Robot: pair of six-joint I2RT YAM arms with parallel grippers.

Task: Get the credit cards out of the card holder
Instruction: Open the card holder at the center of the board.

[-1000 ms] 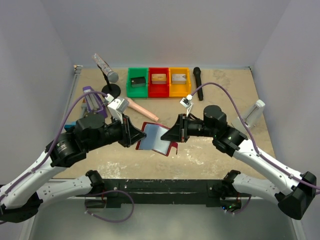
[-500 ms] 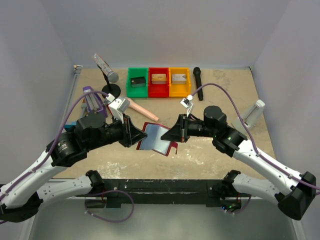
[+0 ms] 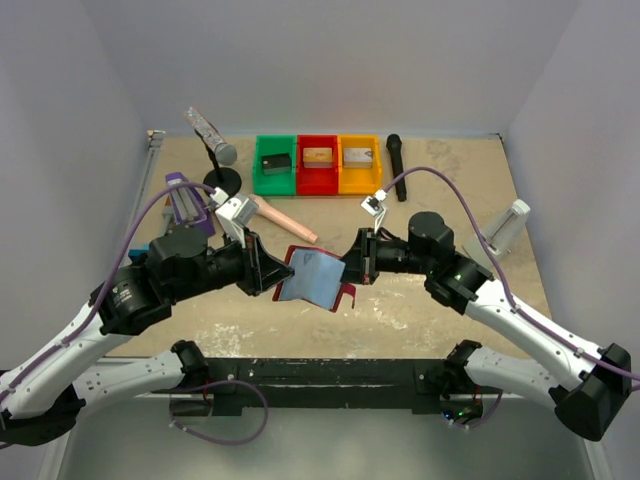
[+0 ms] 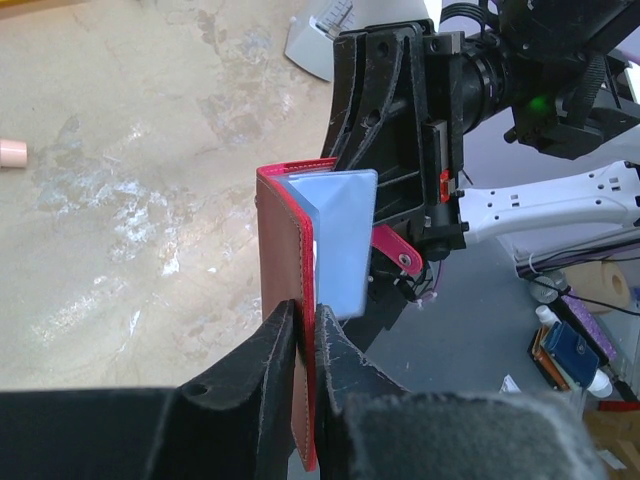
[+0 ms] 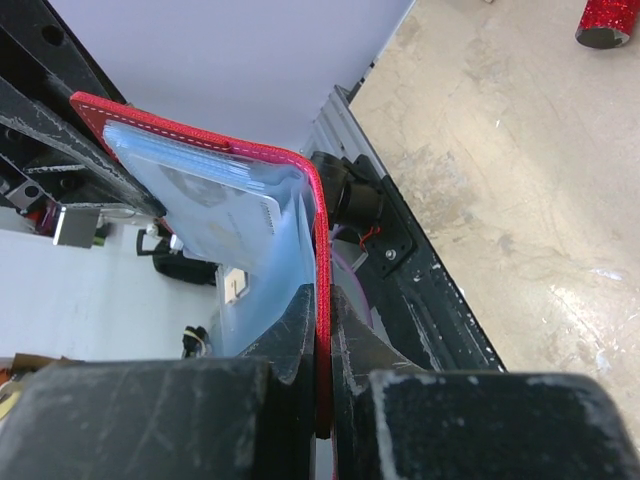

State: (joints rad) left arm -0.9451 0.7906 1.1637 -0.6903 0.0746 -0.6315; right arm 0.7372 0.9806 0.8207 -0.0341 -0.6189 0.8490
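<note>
Red and small, the folding wallet-like card holder hangs open between the two arms, lifted off the sandy worktop near its front edge. The left tool pinches its left flap and the right tool its right flap. Well behind stand a green plastic bin, a red plastic bin and a yellow plastic bin, side by side.

From the left wrist, the black fingers are clenched on the edge of one red cover. Pale blue clear pockets fan out beyond it, and a little red tab sticks out.

From the right wrist, the fingers are clamped tight on the other cover. A pale grey credit card sits tucked inside a clear pocket.
</note>
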